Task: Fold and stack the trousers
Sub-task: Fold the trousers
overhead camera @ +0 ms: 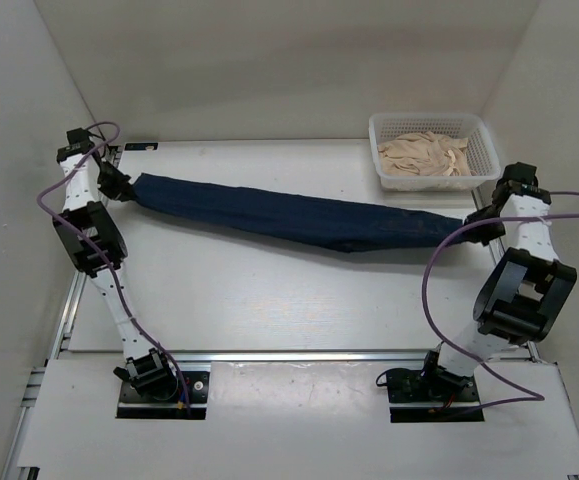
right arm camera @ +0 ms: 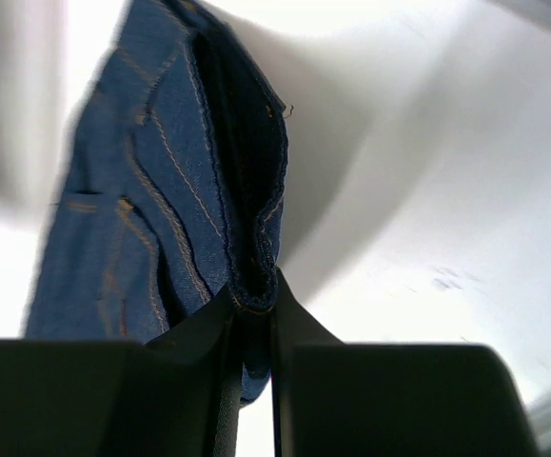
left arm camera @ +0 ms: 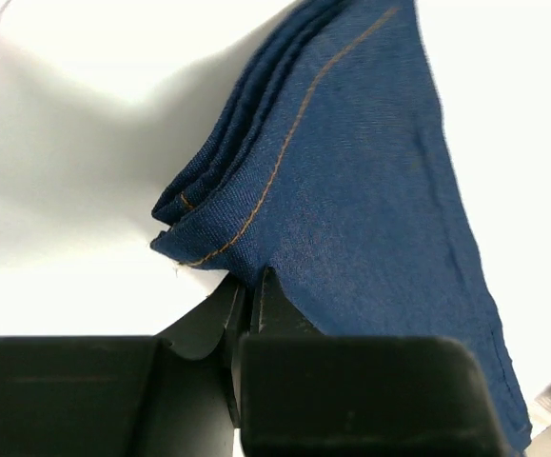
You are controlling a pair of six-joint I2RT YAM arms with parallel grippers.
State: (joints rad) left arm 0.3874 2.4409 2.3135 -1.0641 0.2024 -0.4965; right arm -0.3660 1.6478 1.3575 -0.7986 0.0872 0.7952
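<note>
The dark blue denim trousers are folded into one long, thin strip. The cloth looks thick and rough, with thin orange stitching along the seams. The strip runs from left to right across the far part of the flat white table. Its left end sits a bit farther back than its right end. It is wide and a little baggy in the middle and gets thin at both ends.

The left gripper is clamped tight on the left end of the trousers. In the left wrist view, its black fingers pinch a stack of flat hemmed layers, and the cloth hangs above the table. The right gripper is closed on the right end. In the right wrist view, its fingers squeeze a bunched edge with many seams. I cannot tell if the middle of the strip touches the table.

The left arm goes up from its base at the near left, bends, and reaches to the far left corner. The right arm bends at a big black elbow and reaches to the far right.

A white plastic basket with small holes sits at the far right, just behind the right gripper. Crumpled tan cloth lies inside it.
</note>
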